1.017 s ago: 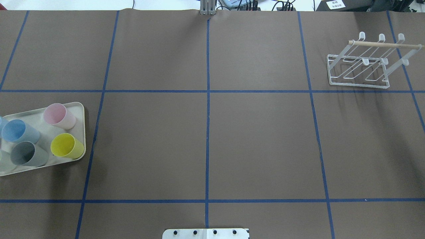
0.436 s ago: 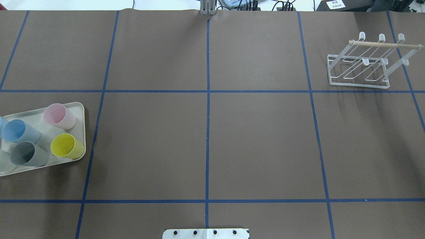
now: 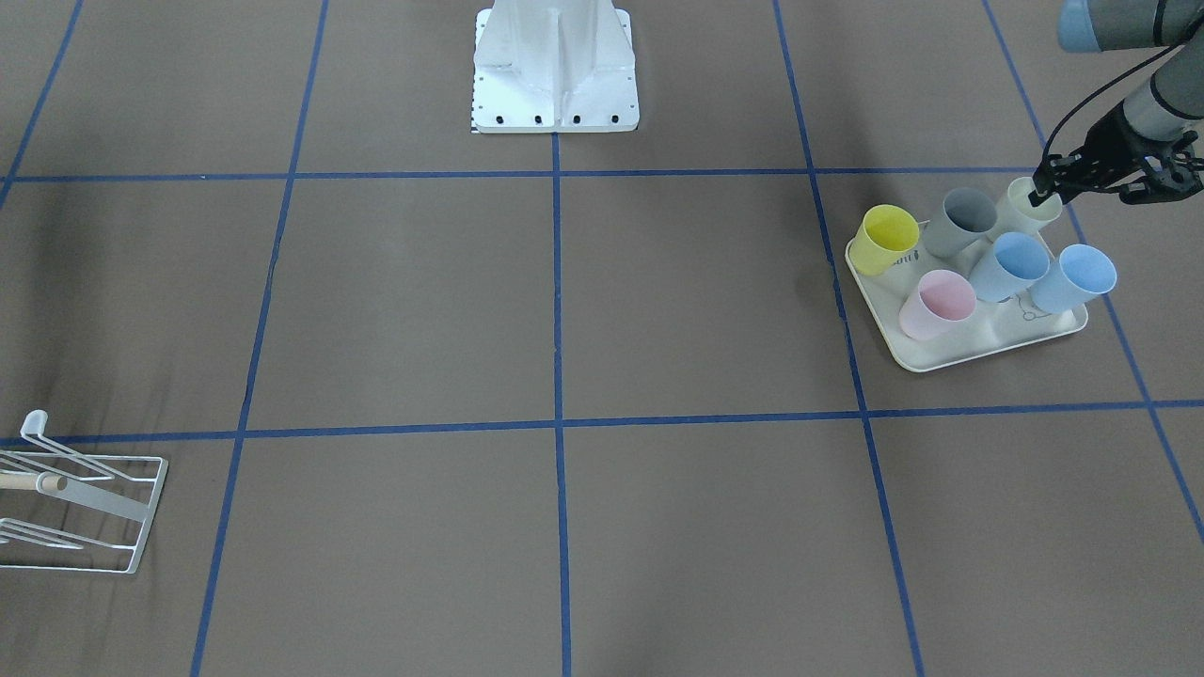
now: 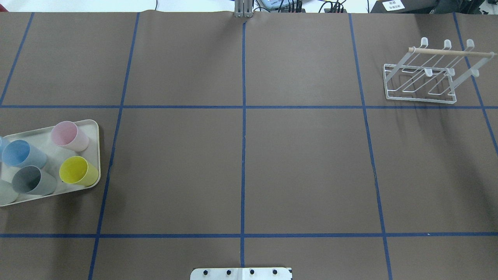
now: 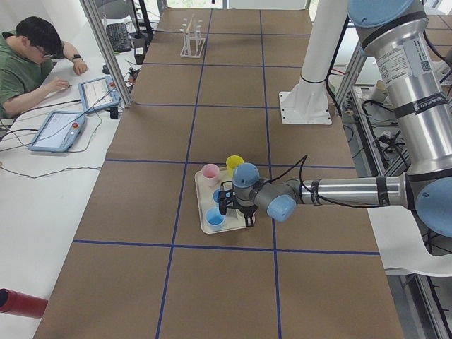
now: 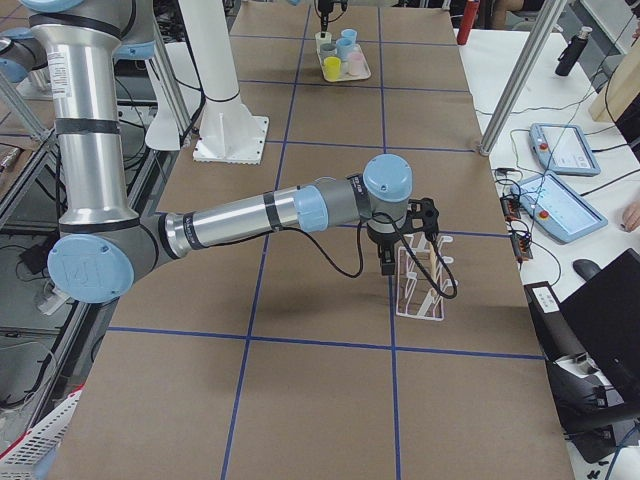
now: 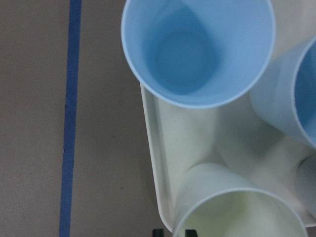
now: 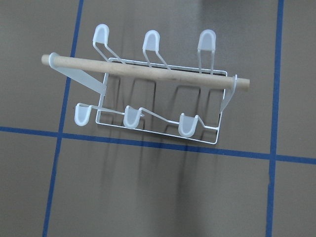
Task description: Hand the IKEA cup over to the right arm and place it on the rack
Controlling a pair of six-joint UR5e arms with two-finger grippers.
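Several IKEA cups stand on a cream tray (image 3: 950, 357) at the table's left end. My left gripper (image 3: 1037, 195) comes down at the tray's outer corner and looks shut on the rim of the pale cream cup (image 3: 1023, 205). In the left wrist view that cup (image 7: 242, 212) fills the bottom, with dark fingertips (image 7: 158, 232) at its wall. The overhead view shows only a slice of the pale cup (image 4: 4, 193). The white wire rack (image 4: 420, 83) with its wooden dowel stands far right. My right gripper (image 6: 385, 262) hovers beside the rack (image 6: 420, 285), wide open.
Yellow (image 4: 78, 171), pink (image 4: 68, 135), grey (image 4: 31, 181) and blue (image 4: 21, 153) cups crowd the tray beside the pale one. The robot base (image 3: 555, 66) sits mid-table. A person (image 5: 28, 63) sits at a side desk with tablets.
At the overhead view's left edge the pale cup has shifted slightly, so more of it shows. Everything else is still.
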